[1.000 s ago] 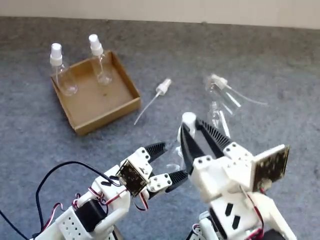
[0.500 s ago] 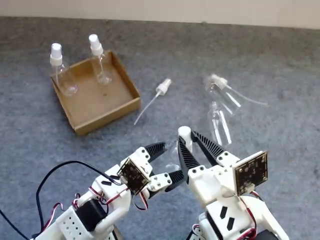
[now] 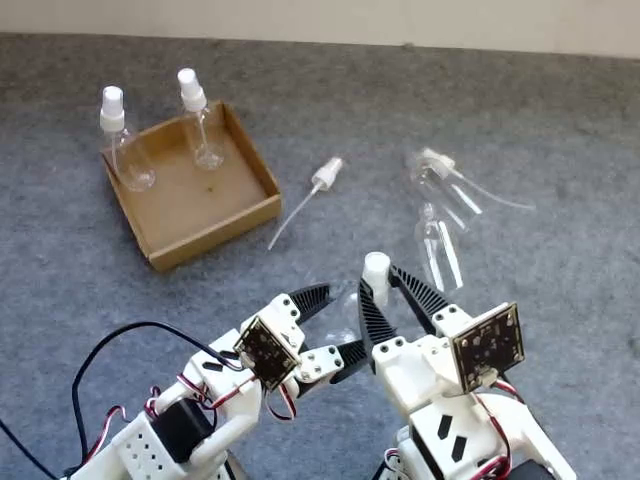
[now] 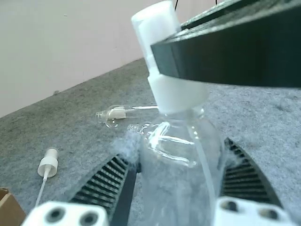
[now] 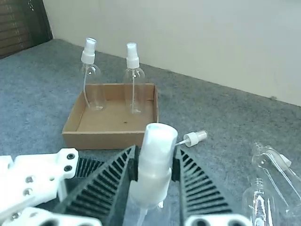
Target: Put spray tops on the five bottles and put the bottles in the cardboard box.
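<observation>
Near table's (image 3: pixel 560 150) front edge: likely light, slick bottle (image 4: pixel 181 162) clamped at its belly in left gripper (image 3: pixel 334 323); spray top (image 5: pixel 155 150) pinched in right gripper (image 3: pixel 380 280). Best squeezed gently.

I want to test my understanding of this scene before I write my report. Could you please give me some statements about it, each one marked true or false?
1. Two bottles stand in the box. True.
2. A loose top lies inside the box. False: it lies on the carpet, outside the box.
3. The left jaws hold a clear bottle. True.
4. The right jaws are empty. False: they grip the white top on the clear bottle.
5. Two other bottles stand upright on the carpet. False: they lie on their sides.
</observation>
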Controlling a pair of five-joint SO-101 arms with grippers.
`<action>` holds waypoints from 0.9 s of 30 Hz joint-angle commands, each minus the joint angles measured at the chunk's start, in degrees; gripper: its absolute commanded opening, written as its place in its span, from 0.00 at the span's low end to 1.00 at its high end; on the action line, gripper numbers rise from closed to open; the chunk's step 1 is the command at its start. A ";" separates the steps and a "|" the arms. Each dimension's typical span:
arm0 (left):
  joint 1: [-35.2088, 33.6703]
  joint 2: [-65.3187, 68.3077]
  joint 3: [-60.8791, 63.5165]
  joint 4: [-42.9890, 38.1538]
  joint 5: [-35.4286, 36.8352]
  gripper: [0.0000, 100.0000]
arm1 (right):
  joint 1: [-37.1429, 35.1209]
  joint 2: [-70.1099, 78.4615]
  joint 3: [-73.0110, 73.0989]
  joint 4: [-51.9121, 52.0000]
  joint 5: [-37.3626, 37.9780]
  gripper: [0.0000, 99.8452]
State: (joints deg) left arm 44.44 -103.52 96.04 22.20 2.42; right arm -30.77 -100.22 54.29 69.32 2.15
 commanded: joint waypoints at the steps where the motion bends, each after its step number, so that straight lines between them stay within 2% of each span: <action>1: -3.82 -1.10 0.84 -1.58 0.35 0.15 | -0.48 0.04 -0.48 1.19 0.79 0.11; 6: -6.20 -1.10 0.66 -1.58 0.35 0.15 | -0.48 0.04 -0.40 1.19 0.79 0.11; 21: -6.29 -1.10 -0.48 -1.58 0.35 0.15 | -0.48 0.04 -0.31 1.19 1.05 0.11; 24: -6.29 -1.10 -0.48 -1.58 0.35 0.15 | -0.48 0.04 -0.31 1.19 5.45 0.11; 27: -6.29 -1.10 -0.48 -1.58 0.35 0.15 | -0.48 0.04 -0.31 1.27 6.15 0.11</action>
State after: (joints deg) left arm 39.43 -103.52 96.04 22.20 2.42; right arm -30.77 -100.22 54.29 69.58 6.64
